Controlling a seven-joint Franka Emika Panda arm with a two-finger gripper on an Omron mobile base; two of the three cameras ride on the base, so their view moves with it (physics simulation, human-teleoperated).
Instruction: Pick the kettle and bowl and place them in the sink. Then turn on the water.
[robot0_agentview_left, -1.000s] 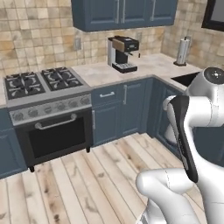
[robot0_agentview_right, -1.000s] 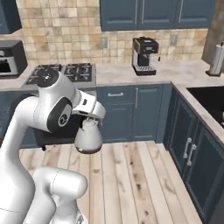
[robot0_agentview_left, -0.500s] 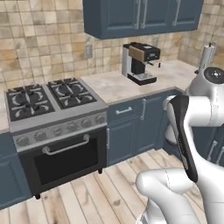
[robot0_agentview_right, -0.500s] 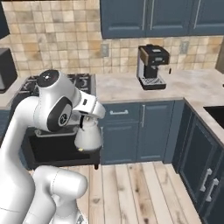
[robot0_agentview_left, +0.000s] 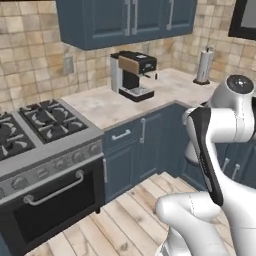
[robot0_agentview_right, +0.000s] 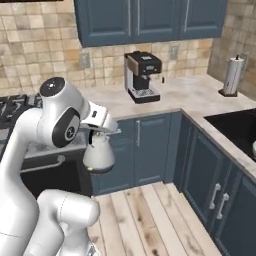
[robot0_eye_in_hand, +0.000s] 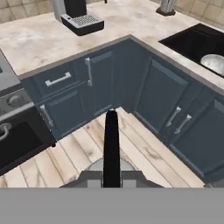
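Kettle (robot0_agentview_right: 98, 155) upright, hanging by handle from closed gripper (robot0_agentview_right: 98, 133) over floor.

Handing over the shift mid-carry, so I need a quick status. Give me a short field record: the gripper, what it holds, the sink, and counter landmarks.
gripper: shut on the kettle's black handle
kettle: hangs below the hand, above the wooden floor, in front of the lower cabinets
sink: black basin in the counter to the right, a round pale bowl inside
coffee machine: on the counter against the tiled wall
paper towel holder: on the counter behind the sink
water: none running
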